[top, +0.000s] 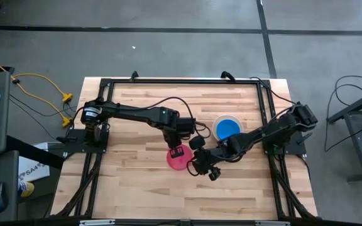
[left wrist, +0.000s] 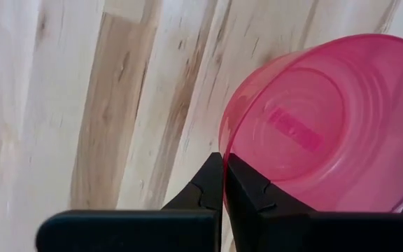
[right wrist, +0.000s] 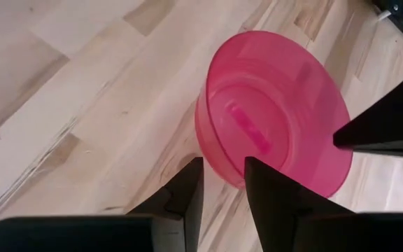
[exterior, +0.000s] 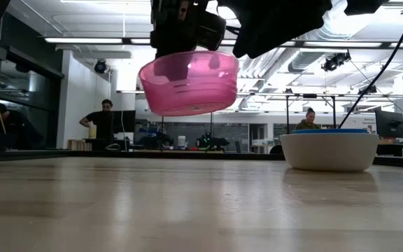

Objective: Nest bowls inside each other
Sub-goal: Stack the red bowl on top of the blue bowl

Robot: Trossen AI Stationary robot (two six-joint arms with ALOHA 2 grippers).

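Two grippers, one bowl: both arms meet at mid-table around the pink-red bowl (exterior: 189,82).
Where it is: the pink-red bowl hangs clear of the wood, well above the table (top: 137,107), tipped a little, mouth up.
Look of it: translucent pink plastic, round, shallow ribs around the wall, raised lettering on the base showing through from inside.
Left gripper (left wrist: 222,183): fingers pinched together on the bowl's rim, wall caught between them, doing the carrying.
Right gripper (right wrist: 221,187): fingers apart, straddling the near rim from the other side; I can't tell if they touch it.
Target, I'd say: the white bowl (exterior: 329,150) sits on the table near the far right side, well apart from the lifted one, with a blue bowl (top: 228,127) already nested in it, only its rim peeking over.
Doing it well: level the pink one before it travels, bring it square over the blue, lower until the walls seat, and only then release.
Watch for: a thin-rim pinch lets a bowl swing; if the right gripper takes over, it should close firmly before the left lets go.
Background: people at desks far behind the table, not involved.
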